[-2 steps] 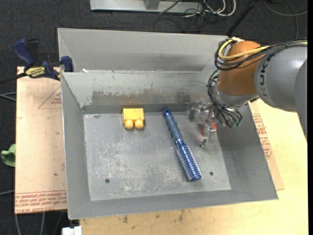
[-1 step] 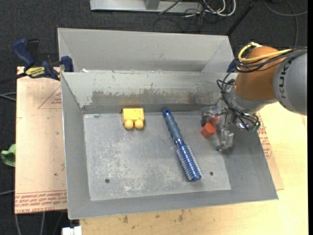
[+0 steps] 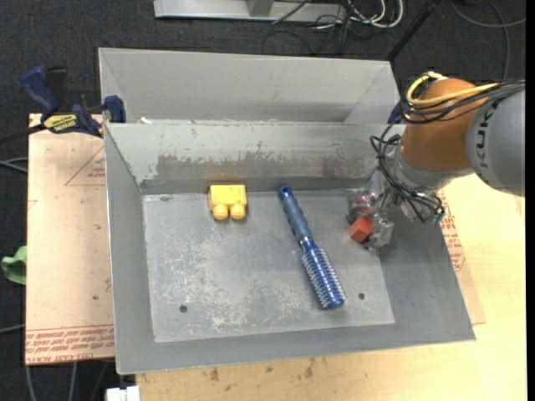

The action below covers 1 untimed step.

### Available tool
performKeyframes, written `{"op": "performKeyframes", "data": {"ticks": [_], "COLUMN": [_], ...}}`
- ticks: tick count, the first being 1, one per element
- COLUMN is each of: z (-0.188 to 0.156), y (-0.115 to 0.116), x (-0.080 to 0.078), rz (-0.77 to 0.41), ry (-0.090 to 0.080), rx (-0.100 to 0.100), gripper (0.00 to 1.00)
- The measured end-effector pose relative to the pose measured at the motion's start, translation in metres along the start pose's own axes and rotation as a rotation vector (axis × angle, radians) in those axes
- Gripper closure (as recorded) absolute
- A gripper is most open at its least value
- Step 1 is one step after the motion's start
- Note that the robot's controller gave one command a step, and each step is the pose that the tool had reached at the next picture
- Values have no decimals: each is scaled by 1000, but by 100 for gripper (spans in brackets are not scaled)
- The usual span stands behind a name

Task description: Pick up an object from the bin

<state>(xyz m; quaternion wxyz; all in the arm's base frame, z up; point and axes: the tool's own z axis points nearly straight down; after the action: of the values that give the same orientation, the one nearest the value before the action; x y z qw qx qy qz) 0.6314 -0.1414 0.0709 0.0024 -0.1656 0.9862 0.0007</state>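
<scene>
Three items: bristly blue brush point(image 3: 311, 251), knobbed yellow block point(image 3: 227, 201), red chunk point(image 3: 360, 230).

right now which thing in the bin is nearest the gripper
The small red piece right beside the gripper; the blue brush and yellow block lie farther left.

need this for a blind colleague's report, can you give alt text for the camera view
The robot's gripper is low at the right side of a grey metal bin, next to a small red thing. A blue brush lies mid-floor, and a yellow block sits near the back wall.
</scene>
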Motion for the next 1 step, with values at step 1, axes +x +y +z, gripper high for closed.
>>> {"op": "performKeyframes", "data": {"ticks": [1], "z": [-125], "y": [14], "x": [-15], "rz": [-17], "ry": [-7], "rx": [6], "gripper": [100]}}
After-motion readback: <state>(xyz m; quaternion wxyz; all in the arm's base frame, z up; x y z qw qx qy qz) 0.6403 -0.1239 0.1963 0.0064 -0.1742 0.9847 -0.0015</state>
